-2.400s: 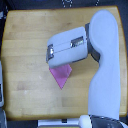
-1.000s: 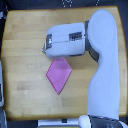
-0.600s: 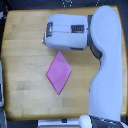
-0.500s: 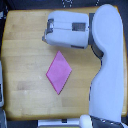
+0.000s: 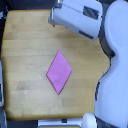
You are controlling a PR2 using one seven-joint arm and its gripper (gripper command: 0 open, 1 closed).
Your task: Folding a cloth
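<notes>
A pink cloth (image 5: 59, 72) is seen lying flat on the bench (image 5: 25, 45). The gripper (image 5: 52, 21) is held at one o'clock; its jaws cannot be judged. A corner grasp is likely needed next.

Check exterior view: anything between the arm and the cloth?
Nothing. Only bare wooden tabletop separates the arm from the pink cloth in the exterior view.

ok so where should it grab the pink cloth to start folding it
Probably a corner. The cloth lies flat as a diamond on the wooden table, so the middle offers nothing to pinch. The top corner, pointing toward the arm, looks nearest; come straight down on that tip. The end effector's fingers are not visible.
</notes>
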